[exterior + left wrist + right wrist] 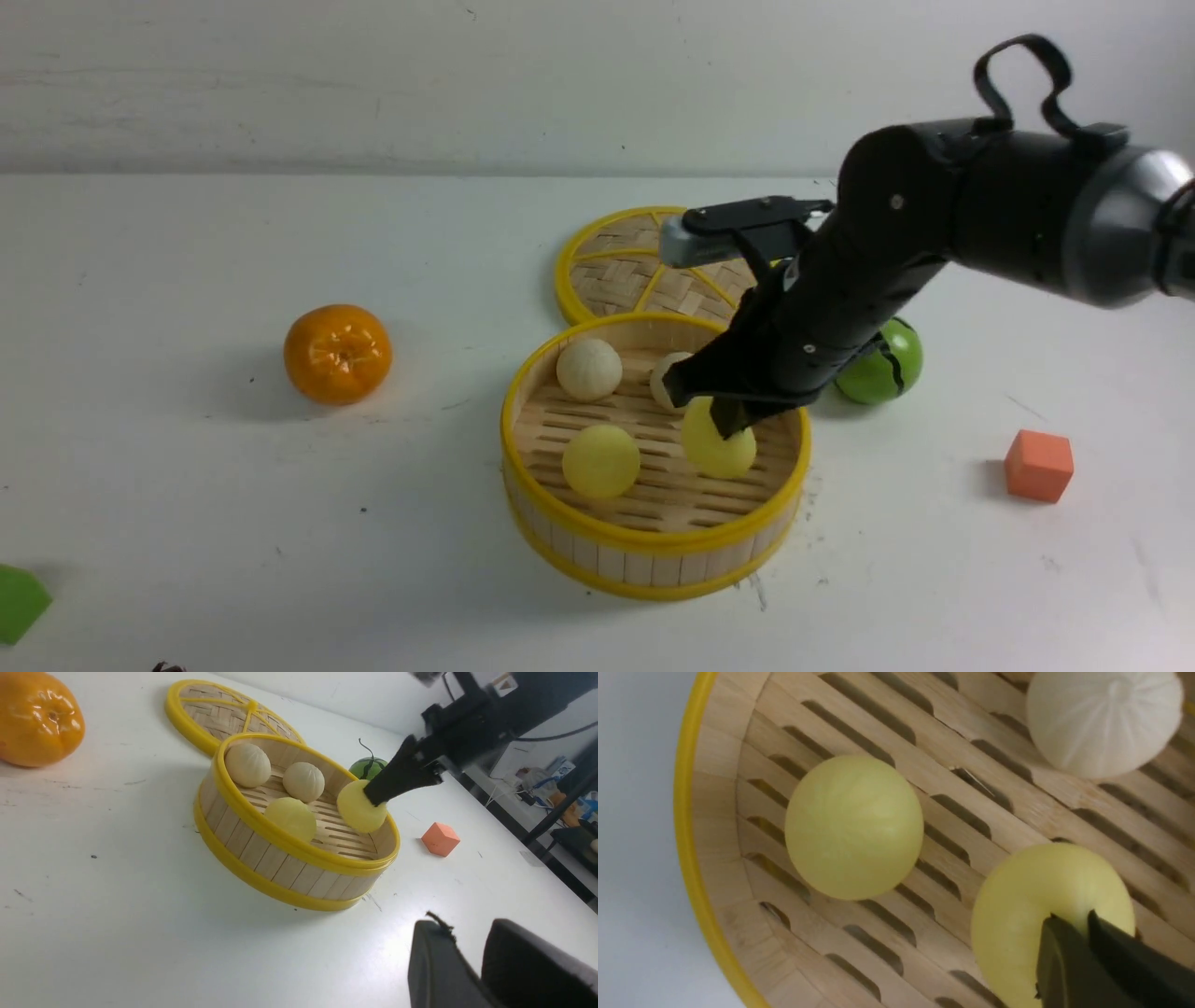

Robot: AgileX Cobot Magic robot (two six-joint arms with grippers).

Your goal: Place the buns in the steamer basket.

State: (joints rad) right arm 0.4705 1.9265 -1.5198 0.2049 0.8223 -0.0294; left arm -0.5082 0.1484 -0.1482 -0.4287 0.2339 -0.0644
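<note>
Resting inside the steamer basket (653, 551) are three of the four buns: two beige-white buns (589, 369) toward the far wall and one pale yellow bun (600, 460) nearer the front. The right-hand yellow bun (719, 448) hangs from the right hand (728, 425), whose jaws are seen nearly closed together, tips pinching the bun's top. The left hand (472, 952) is seen only in its wrist view, well apart from the basket, jaws slightly parted and holding nothing. The basket stands on the white tabletop (187, 523). Just behind it lies the woven lid (625, 266). A green watermelon ball (887, 364) sits right of the basket, partly hidden by the arm. An orange tangerine (337, 353) lies well to the left, an orange cube (1038, 465) well to the right, and a green block (19, 602) at the near left edge.
</note>
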